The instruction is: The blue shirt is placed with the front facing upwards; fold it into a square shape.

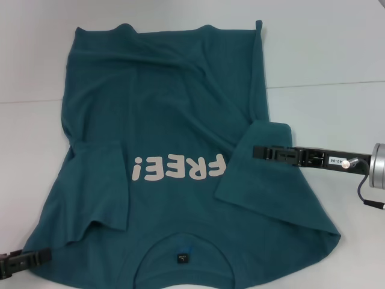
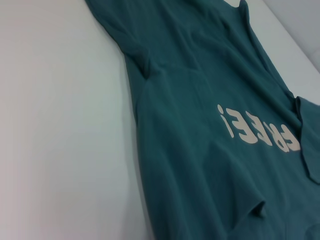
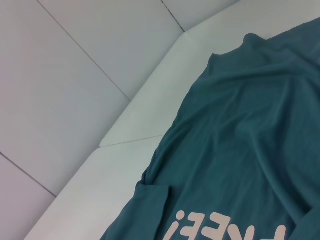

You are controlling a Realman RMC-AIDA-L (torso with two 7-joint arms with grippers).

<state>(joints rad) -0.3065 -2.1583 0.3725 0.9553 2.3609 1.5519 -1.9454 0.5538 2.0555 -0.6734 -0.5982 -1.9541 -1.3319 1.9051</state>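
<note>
The blue shirt [image 1: 180, 132] is lying face up on the white surface [image 1: 337, 54]. The right claw [image 1: 260, 152] is pinching its folded sleeve [image 1: 264, 180]; the left claw [image 1: 24, 260] is gripping the shoulder edge.

Teal-blue shirt [image 1: 180, 108] with cream "FREE!" lettering [image 1: 179, 167]; dark neck label [image 1: 183, 257]; white table [image 1: 325, 54].

Right gripper [image 1: 260, 152] at 3 o'clock, arm reaching in level from right edge, black fingers stretched toward centre, tips close together. Left gripper [image 1: 42, 256] low at 8 o'clock, only black finger ends showing, pointing inward.
</note>
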